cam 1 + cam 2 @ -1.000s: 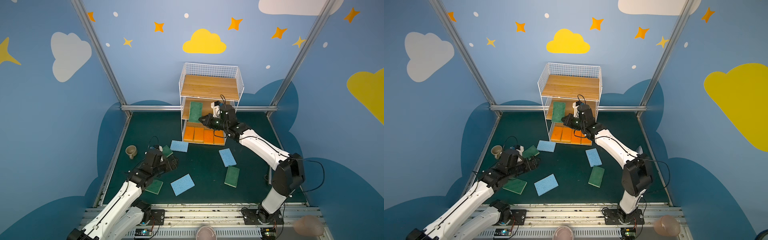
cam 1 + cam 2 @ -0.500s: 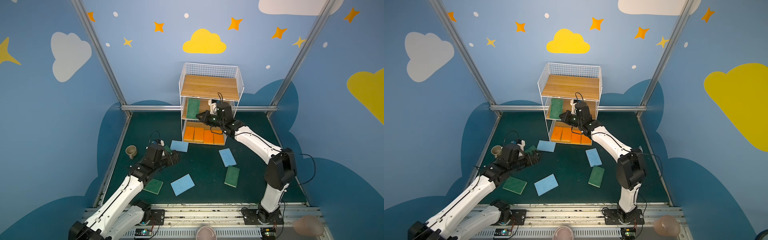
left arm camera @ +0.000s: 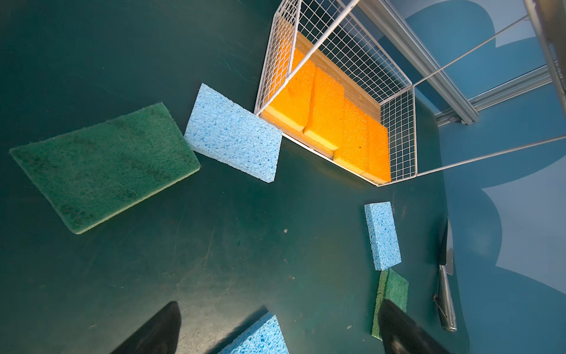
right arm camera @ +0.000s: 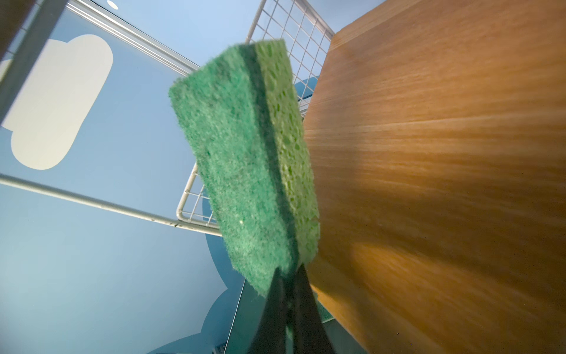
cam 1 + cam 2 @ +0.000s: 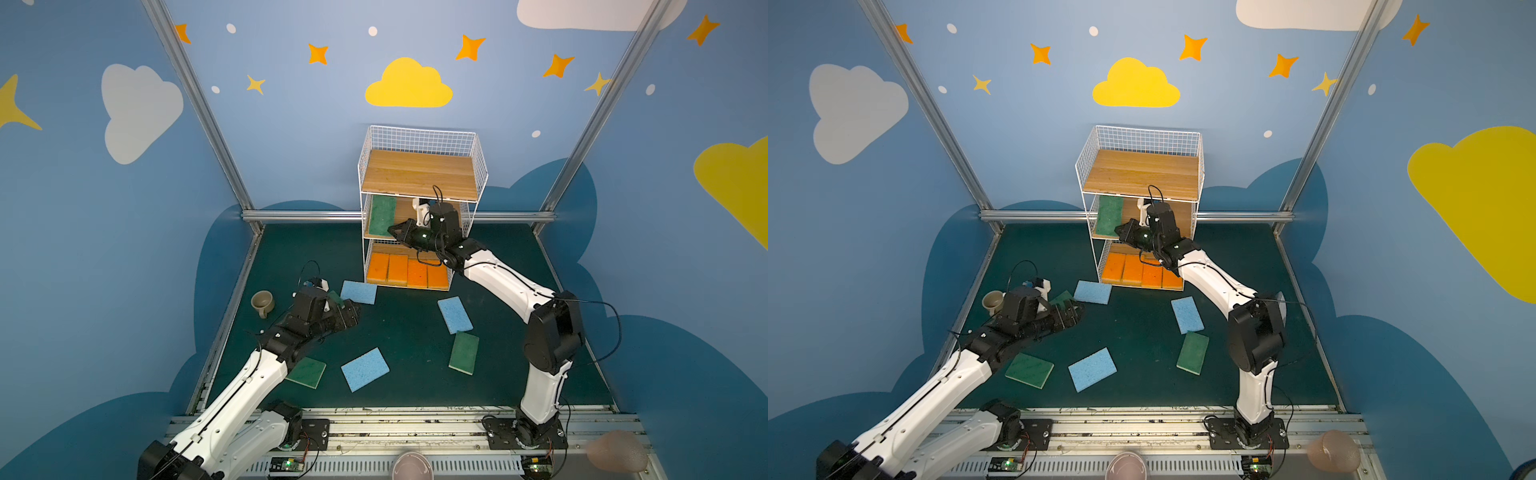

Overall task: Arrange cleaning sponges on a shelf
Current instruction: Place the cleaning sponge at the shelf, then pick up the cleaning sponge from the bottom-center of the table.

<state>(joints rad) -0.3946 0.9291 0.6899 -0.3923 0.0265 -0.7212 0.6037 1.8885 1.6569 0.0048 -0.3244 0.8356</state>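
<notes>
My right gripper (image 5: 392, 230) is clamped on the short end of a green sponge (image 4: 242, 159). The sponge reaches straight out from my fingertips into the middle tier of the shelf (image 5: 417, 172), its pale side facing the middle plank (image 4: 428, 153) and its far end near the back grid. Below this hand, four orange sponges (image 5: 407, 270) sit side by side on the bottom tier. My left gripper (image 5: 352, 312) hangs spread wide and empty, low over the mat (image 5: 407, 332). A second green sponge (image 3: 104, 165) and a blue sponge (image 3: 232, 135) lie close by it, next to each other.
</notes>
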